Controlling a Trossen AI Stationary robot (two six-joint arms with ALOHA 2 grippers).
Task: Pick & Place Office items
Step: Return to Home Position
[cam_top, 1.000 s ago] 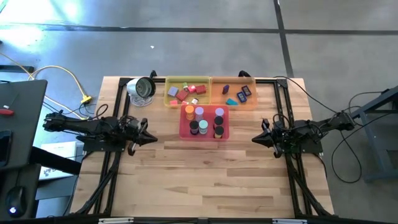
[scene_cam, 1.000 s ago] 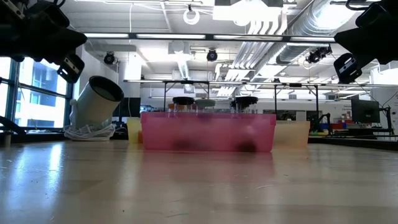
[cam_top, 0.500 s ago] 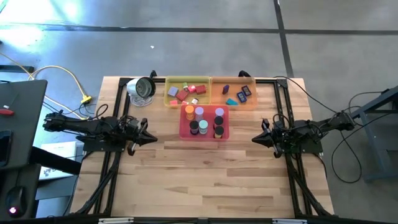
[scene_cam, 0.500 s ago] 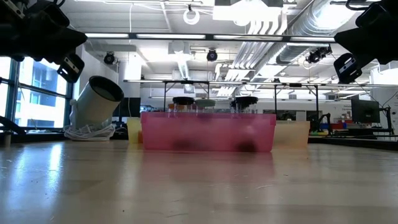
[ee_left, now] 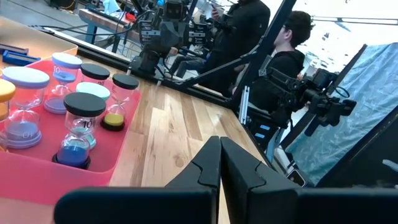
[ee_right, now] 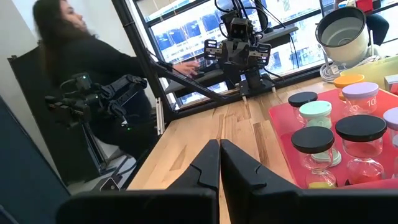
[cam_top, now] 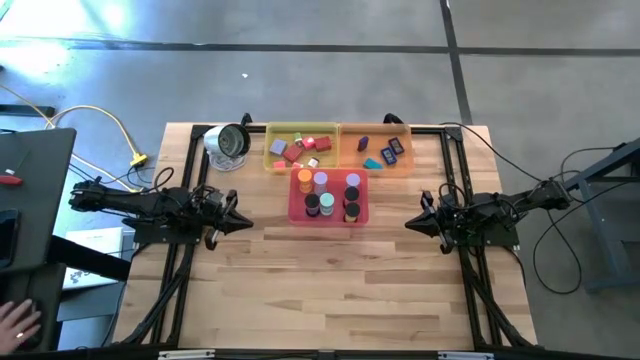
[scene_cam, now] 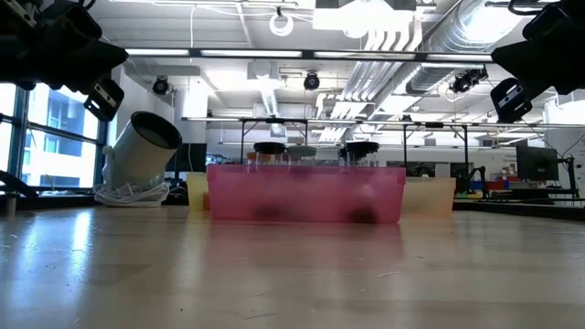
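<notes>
High view: left claw [cam_top: 246, 223] and right claw [cam_top: 408, 223], both closed empty, flank the pink tray [cam_top: 330, 219].

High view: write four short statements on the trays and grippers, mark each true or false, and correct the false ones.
1. The red tray holds the hourglasses. True.
2. The left gripper grips an hourglass. False: it is shut on nothing, apart from the tray.
3. The right gripper is shut and empty. True.
4. The yellow tray lies on the right arm's side of the orange tray. False: it lies on the left arm's side.
</notes>
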